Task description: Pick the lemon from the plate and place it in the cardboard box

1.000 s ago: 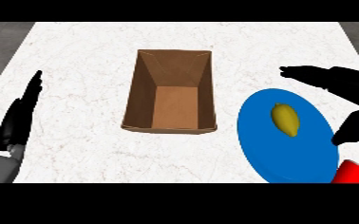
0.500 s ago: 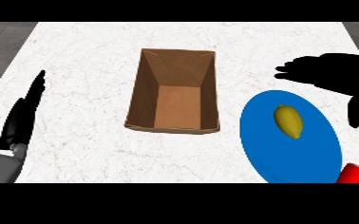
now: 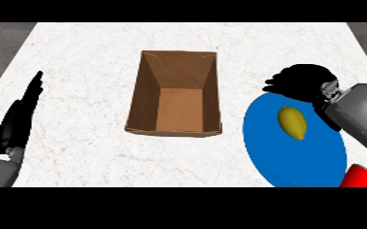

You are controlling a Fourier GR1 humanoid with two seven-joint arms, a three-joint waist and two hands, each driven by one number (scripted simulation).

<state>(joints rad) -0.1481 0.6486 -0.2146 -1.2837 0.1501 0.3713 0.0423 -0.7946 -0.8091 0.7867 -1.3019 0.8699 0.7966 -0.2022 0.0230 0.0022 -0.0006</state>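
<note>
The right hand (image 3: 307, 81) has drawn in over the plate's (image 3: 267, 150) far rim, fingers curled and holding nothing. The lemon (image 3: 293, 122) lies just below it, long axis pointing toward the hand; the box (image 3: 174, 97) sits left.

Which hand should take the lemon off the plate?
Right. The right hand hovers at the blue plate's far edge, close to the lemon. The left hand rests open at the counter's left edge, left of the cardboard box.

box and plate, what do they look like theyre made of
The box looks like plain brown cardboard: matte, thin flat walls, open top. The plate is a uniform bright blue with a smooth, even surface, perhaps plastic or glazed ceramic; the look leaves that open.
</note>
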